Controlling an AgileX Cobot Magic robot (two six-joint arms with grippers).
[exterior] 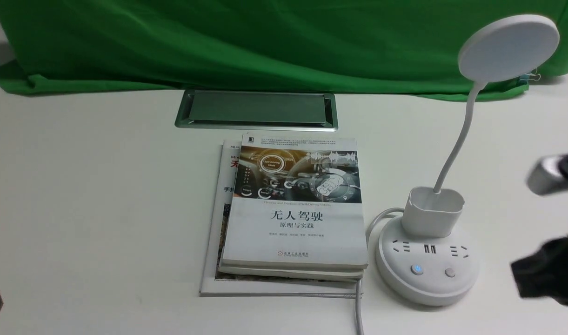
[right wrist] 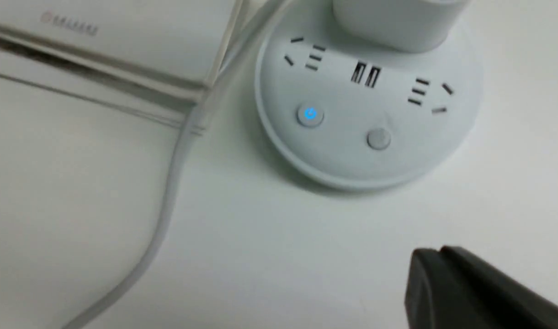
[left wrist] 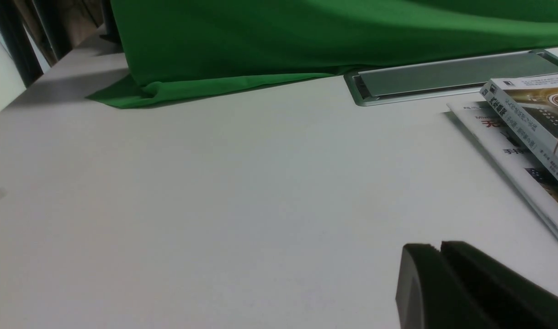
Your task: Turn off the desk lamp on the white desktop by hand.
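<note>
The white desk lamp [exterior: 428, 260] stands on the white desktop [exterior: 93, 195] at the right, its disc head [exterior: 508, 47] raised on a thin neck over a cup-shaped holder [exterior: 432, 211]. Its round base carries a blue-lit button [exterior: 417, 269] and a plain grey button [exterior: 450, 272]. In the right wrist view the base [right wrist: 370, 119] shows both the blue-lit button [right wrist: 310, 114] and the grey button [right wrist: 378, 138]. My right gripper [right wrist: 438, 252] is shut and empty, above the desktop to the right of and nearer than the base; it shows blurred in the front view [exterior: 521, 272]. My left gripper [left wrist: 440, 246] is shut and empty, raised at the near left.
Stacked books [exterior: 295, 209] lie left of the lamp base, with the lamp's white cable [exterior: 358, 307] running toward the near edge. A silver-framed grey hatch [exterior: 257, 109] sits behind them. Green cloth [exterior: 265, 42] covers the back.
</note>
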